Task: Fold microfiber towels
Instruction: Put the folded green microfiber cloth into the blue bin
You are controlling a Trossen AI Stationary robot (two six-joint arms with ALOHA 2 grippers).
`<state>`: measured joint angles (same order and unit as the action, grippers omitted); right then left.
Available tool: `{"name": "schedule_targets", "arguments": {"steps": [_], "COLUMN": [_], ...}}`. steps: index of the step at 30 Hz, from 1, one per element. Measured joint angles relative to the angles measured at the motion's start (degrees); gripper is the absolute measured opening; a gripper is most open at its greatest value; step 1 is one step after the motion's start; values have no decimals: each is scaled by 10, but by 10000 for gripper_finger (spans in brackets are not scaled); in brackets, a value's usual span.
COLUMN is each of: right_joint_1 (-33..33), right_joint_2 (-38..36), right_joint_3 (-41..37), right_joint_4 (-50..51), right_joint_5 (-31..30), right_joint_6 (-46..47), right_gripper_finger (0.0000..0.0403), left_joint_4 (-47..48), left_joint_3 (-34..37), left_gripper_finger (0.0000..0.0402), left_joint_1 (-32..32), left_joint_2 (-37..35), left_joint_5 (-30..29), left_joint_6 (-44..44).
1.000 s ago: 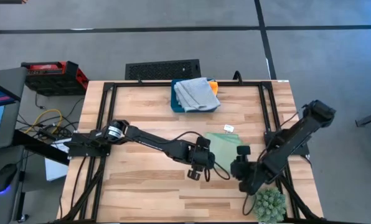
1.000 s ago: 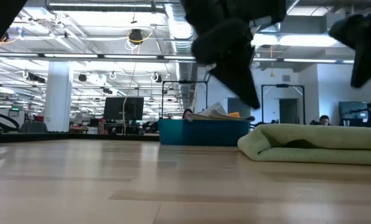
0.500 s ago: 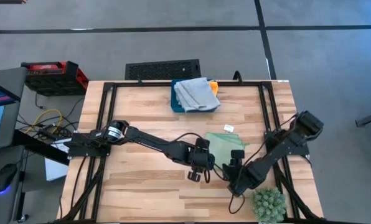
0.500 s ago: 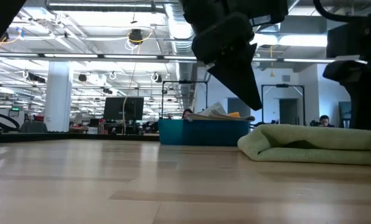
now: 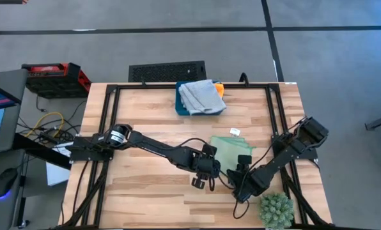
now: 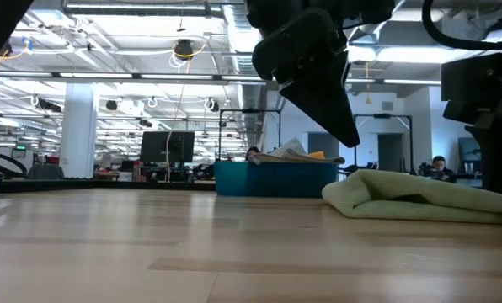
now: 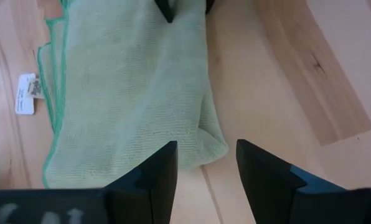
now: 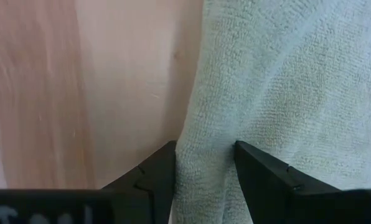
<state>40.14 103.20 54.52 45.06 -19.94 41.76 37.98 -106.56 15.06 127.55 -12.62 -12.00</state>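
Observation:
A light green towel [image 5: 232, 152] lies folded on the table right of the middle; it also shows in the low view [image 6: 411, 198]. My right gripper [image 5: 241, 171] is down at the towel's near edge, open, with the rounded fold between its fingers [image 8: 204, 163]. My left gripper [image 5: 202, 181] is open and empty, hovering just above the towel's near left corner [image 7: 213, 144]. Two pale blue-grey towels [image 5: 202, 96] lie piled on a dark teal box [image 5: 183, 108] at the far edge, with the orange towel [image 5: 220, 89] peeking out behind them. My right gripper straddles the green towel's near folded edge [image 8: 204, 118], toward that edge's right end. One finger [image 8: 157, 177] stands on the wood side, the other on the cloth. The fingers come from above, pointing down. The towel lies on the table, its end sagging under the gripper [image 6: 491, 200].
A spiky green plant ball [image 5: 277, 209] sits at the near right corner, close to my right arm. A white tag [image 5: 234, 132] sticks out at the towel's far edge. Bare wood lies left of the towel and toward the near edge.
My right gripper has gone toward the table's left and down onto the green towel's near edge. In the low view the towel's end under it now slopes down where it was level before.

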Motion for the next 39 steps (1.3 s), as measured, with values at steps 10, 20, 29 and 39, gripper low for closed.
{"name": "schedule_targets", "arguments": {"steps": [10, 20, 29, 39], "right_joint_1": [-5, -12, -22, -20], "right_joint_2": [3, -6, -81, -151], "right_joint_3": [-1, -3, 8, 10], "right_joint_4": [-6, 17, 66, 90], "right_joint_5": [1, -27, -38, -71], "right_joint_6": [52, 63, 58, 58], "right_gripper_finger": [73, 14, 7, 11], "left_joint_4": [-23, -28, -38, -93], "left_joint_3": [0, 0, 0, -1], "left_gripper_finger": [157, 157, 157, 157], "left_joint_1": [5, 9, 11, 11], "left_joint_2": [0, 0, 1, 57], "left_joint_5": [0, -18, -56, -132], "left_joint_6": [5, -9, -13, -22]}}
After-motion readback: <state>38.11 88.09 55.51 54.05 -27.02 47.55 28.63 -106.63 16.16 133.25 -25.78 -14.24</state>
